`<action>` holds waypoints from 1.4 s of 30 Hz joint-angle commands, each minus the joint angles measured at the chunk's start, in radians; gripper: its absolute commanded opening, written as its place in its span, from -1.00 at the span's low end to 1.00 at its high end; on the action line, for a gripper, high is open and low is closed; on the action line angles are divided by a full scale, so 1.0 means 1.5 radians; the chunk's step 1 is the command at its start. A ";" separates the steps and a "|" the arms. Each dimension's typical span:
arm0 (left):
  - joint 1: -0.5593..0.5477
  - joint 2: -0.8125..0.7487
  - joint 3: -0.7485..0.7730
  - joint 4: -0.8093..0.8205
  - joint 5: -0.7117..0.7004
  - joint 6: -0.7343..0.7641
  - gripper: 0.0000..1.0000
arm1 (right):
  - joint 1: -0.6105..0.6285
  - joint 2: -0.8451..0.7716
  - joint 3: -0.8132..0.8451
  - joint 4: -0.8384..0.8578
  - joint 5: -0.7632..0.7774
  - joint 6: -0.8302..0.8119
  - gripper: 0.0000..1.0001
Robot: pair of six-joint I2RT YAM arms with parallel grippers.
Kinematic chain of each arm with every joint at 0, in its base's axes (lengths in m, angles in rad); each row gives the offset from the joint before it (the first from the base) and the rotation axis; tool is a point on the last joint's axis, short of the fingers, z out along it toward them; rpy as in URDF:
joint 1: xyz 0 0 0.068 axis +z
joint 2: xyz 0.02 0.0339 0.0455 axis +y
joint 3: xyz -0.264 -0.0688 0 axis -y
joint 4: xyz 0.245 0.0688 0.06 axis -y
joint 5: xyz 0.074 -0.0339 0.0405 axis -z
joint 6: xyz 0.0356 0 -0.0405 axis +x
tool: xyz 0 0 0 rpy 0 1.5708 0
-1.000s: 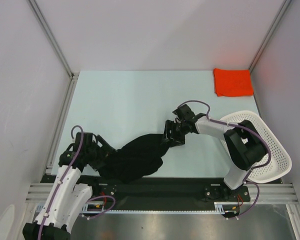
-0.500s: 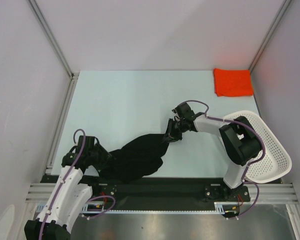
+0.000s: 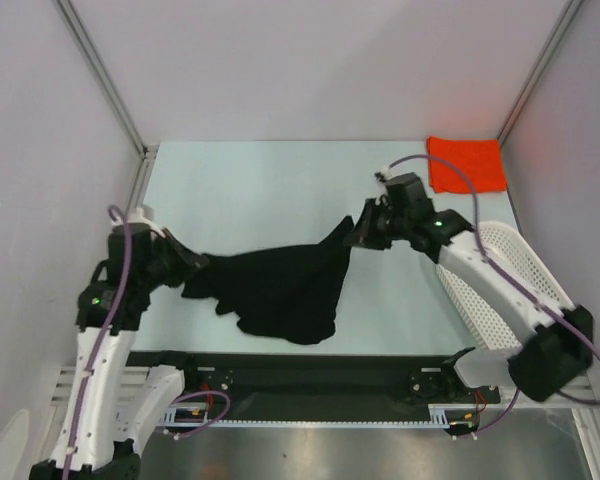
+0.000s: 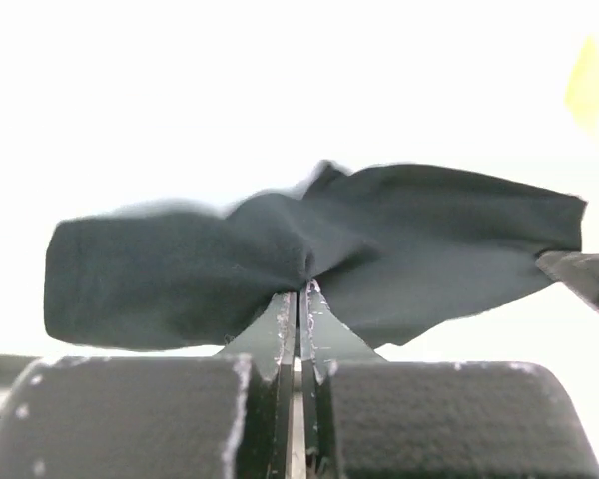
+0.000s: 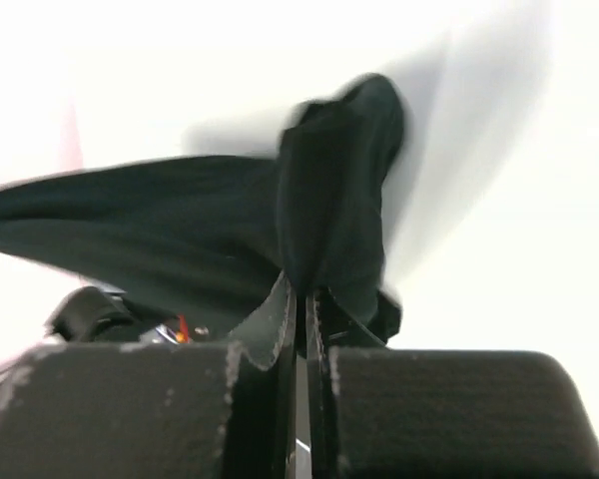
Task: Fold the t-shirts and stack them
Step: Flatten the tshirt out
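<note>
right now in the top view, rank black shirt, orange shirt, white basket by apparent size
1. black shirt and white basket: about alike; shirt held up nearer the camera, basket partly hidden.
2. orange shirt: smallest.

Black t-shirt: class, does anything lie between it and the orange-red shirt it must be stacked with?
Nothing visible does. Past the right tool gripping the black t-shirt, only bare table reaches the orange-red shirt; the white basket sits aside.

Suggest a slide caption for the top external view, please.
Left tool and right tool hold the black t-shirt spread between them.
</note>
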 commanded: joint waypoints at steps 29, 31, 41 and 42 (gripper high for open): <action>0.006 -0.053 0.114 0.098 -0.013 0.045 -0.99 | -0.095 -0.060 0.309 0.059 0.182 -0.194 -1.00; 0.006 -0.010 0.101 0.079 -0.070 0.024 -0.95 | -0.157 0.028 0.341 0.050 0.103 -0.162 -0.74; 0.007 0.228 0.196 0.051 -0.183 0.073 0.85 | -0.174 0.330 0.568 -0.350 0.138 -0.232 0.27; 0.006 0.208 0.158 0.060 -0.176 0.076 0.85 | -0.169 0.285 0.479 -0.338 0.126 -0.233 0.28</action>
